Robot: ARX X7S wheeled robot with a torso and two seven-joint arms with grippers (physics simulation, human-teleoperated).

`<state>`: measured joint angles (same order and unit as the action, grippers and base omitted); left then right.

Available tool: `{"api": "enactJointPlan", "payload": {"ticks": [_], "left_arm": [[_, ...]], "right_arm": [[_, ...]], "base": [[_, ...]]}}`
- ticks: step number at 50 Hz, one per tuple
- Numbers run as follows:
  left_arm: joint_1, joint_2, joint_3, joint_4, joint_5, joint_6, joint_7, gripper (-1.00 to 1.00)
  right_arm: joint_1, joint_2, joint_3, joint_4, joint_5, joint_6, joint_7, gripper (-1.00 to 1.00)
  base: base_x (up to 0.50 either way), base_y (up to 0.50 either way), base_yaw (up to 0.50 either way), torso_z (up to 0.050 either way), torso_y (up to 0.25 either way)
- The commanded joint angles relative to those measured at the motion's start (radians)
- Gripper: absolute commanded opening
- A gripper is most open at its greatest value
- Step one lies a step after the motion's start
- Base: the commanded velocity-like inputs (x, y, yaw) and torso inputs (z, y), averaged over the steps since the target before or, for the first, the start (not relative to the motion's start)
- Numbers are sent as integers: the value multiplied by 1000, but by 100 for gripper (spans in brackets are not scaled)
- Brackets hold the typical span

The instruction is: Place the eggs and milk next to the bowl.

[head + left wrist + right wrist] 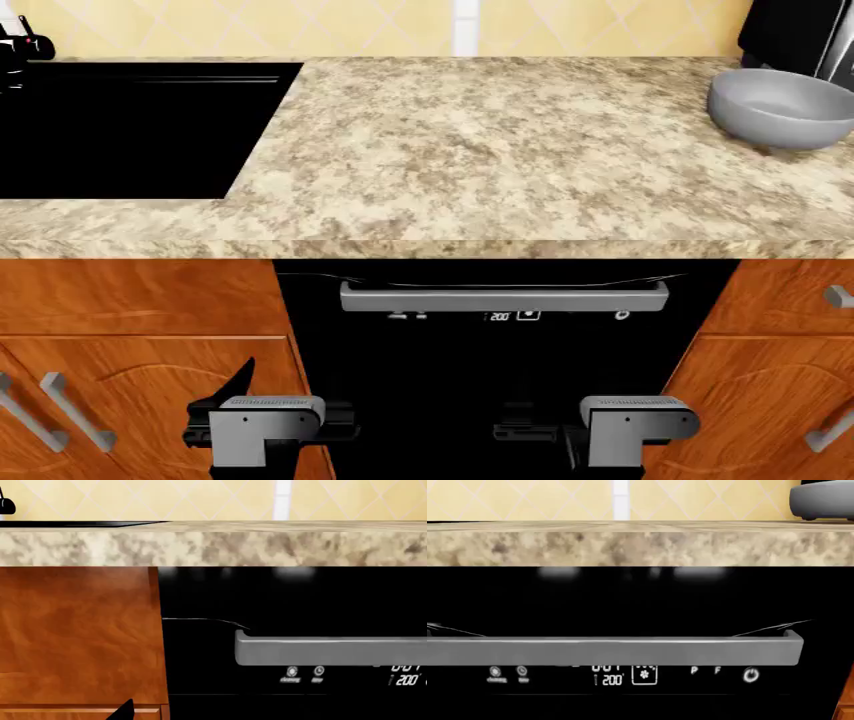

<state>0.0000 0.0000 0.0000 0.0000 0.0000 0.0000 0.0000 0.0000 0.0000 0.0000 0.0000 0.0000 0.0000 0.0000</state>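
Head view is showing me both arms parked low in front of the cabinets, well below the granite counter [507,150], so I am judging that I am sitting at the very start of the job with nothing picked up yet. The left gripper [240,385] is hanging in front of the wooden cabinet door [134,380] at the left, and the right gripper [534,432] is hanging in front of the black oven [507,380]; from these angles I cannot tell whether either pair of fingers is apart or together, and neither is carrying anything that I can see. The bowl [781,105] is sitting at the far right of the counter, beside a dark appliance [801,35] in the corner, and the right wrist view is catching just its base over the counter edge. The eggs and the milk are not appearing in any of the three views, so I cannot say where they are. The black sink [134,130] is filling the left end of the counter. As I see it, the next move is calling for a search: I am needing to turn the head or roll the base until the eggs and carton come into sight, then raise an arm above counter height before reaching.
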Motion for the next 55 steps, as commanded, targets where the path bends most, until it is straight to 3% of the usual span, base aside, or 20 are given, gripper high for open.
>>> {"api": "enactJointPlan", "payload": {"ticks": [1,14,55], "left_arm": [[-2,-16,19,-4,-18,-3,-16,100],[44,-73,42,48,-113,32,29,100],[23,-110,76,19,-106,64,-86,100]], "right_arm": [[3,15,-11,1,40,5,10,100],[-3,45,-24,8,175,-29,9,100],[-7,106,-118,1,182,-67,53,100]], "base": [[0,0,0,0,0],[0,13,0,16,5],[7,500,0,48,1]]}}
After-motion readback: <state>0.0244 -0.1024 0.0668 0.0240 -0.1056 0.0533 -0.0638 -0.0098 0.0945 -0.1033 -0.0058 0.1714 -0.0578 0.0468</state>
